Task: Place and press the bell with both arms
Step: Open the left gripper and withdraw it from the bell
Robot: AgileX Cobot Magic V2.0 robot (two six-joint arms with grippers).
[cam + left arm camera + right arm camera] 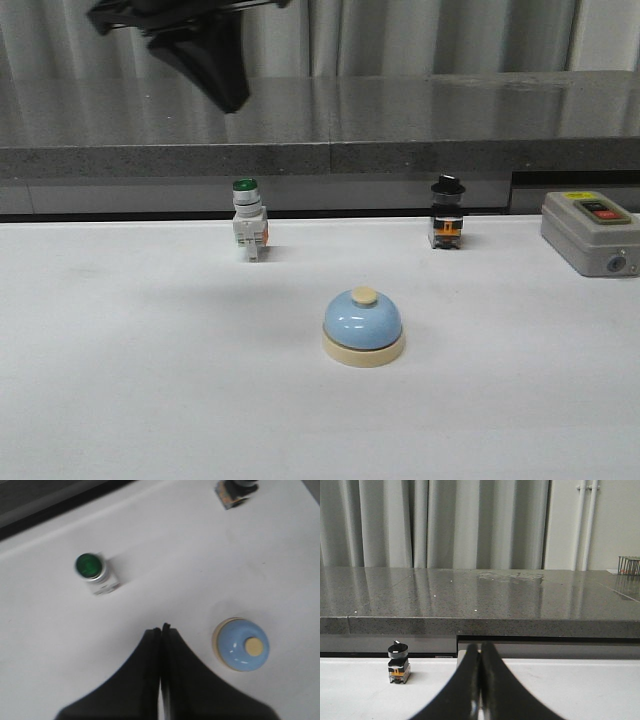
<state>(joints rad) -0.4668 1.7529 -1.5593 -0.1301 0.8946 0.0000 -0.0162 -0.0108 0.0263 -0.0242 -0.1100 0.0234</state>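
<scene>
The light-blue dome bell (363, 326) with cream base and cream button stands upright on the white table, near the middle. It also shows in the left wrist view (242, 644). My left gripper (225, 95) hangs high above the table at the upper left, blurred in the front view. In its wrist view the left gripper (162, 628) is shut and empty, beside the bell and well above it. My right gripper (480, 647) is shut and empty, high over the table. It does not show in the front view. The bell does not show in the right wrist view.
A green-capped white pushbutton (249, 225) stands at the back left, also in the left wrist view (92, 571). A black knob switch (447, 214) stands at the back, also in the right wrist view (398, 664). A grey box with red button (592, 232) sits at the right. A dark counter (330, 130) runs behind.
</scene>
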